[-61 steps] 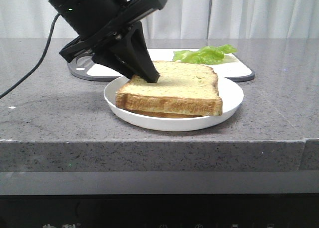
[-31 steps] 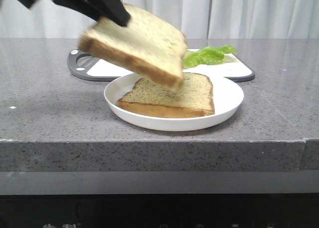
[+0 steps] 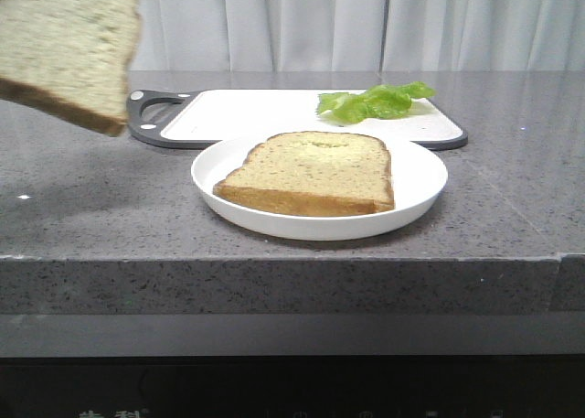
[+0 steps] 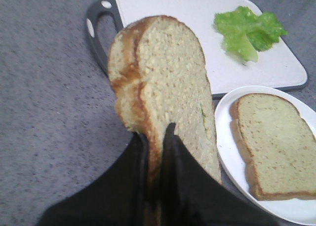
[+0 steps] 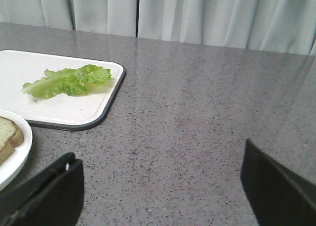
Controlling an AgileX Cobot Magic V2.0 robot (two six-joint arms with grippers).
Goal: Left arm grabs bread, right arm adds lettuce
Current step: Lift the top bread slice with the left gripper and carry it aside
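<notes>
The bread [image 3: 64,43], a thick pale slice with a brown crust, hangs tilted in the air at the front view's upper left, left of the plate. My left gripper [image 4: 157,137] is shut on its crust edge, one black finger on each face. The lettuce [image 3: 375,101], a ruffled green leaf, lies on the far right part of the white cutting board [image 3: 247,112]. My right gripper [image 5: 160,186] stands open above bare counter, right of the board, nothing between its fingers. It is out of the front view. The lettuce [image 5: 66,81] lies well ahead and to one side of it.
A second bread slice [image 3: 315,171] lies flat on a white plate [image 3: 416,176] in front of the cutting board. The board has a dark rim and a handle [image 3: 151,116] at its left end. Grey stone counter surrounds them; its front edge is close to the plate.
The left gripper has lifted the top slice off the plate and carried it up and to the left. The arm has almost left the front view. The lower slice now lies uncovered.
</notes>
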